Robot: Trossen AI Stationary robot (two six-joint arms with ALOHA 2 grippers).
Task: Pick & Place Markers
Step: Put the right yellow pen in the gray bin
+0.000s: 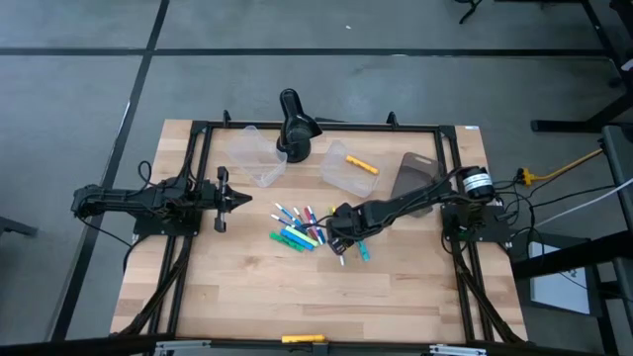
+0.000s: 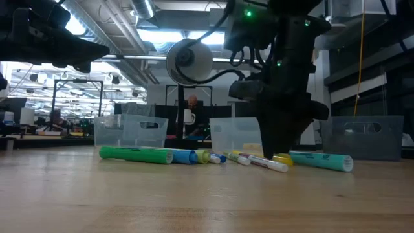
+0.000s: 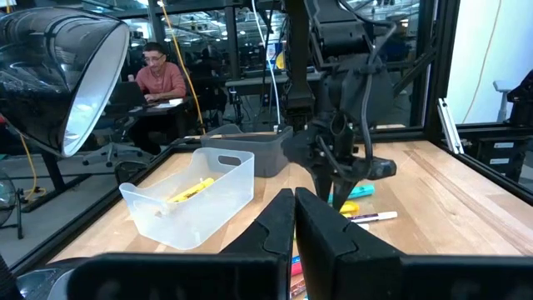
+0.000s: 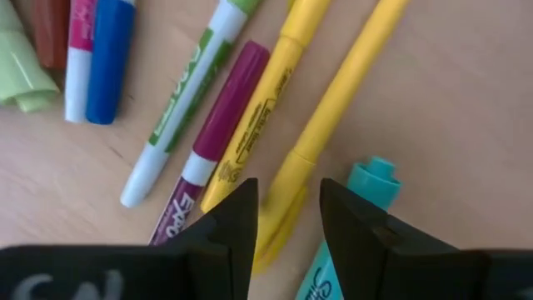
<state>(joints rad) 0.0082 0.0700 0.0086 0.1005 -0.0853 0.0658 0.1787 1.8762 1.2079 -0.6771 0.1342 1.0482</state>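
Several markers [image 1: 300,229] in mixed colours lie flat in a pile on the wooden table's middle. My right gripper [image 1: 341,235] is down at the pile's right end, pointing down and open. In the right wrist view its fingers [image 4: 287,200] stand on either side of a yellow marker's [image 4: 333,92] end without plainly touching it. Beside that one lie a second yellow marker [image 4: 254,121], a magenta one [image 4: 225,112] and a teal one [image 4: 371,179]. Another yellow marker [image 1: 362,164] lies inside a clear tub [image 1: 341,174]. My left gripper [image 1: 240,199] waits shut above the table's left side.
A second clear tub [image 1: 259,158] and a black desk lamp [image 1: 295,127] stand toward the far edge, with a grey bin [image 1: 415,174] at far right. A black frame [image 1: 198,138] borders the table. A person [image 3: 158,75] sits in the room behind. Bare wood lies toward the near edge.
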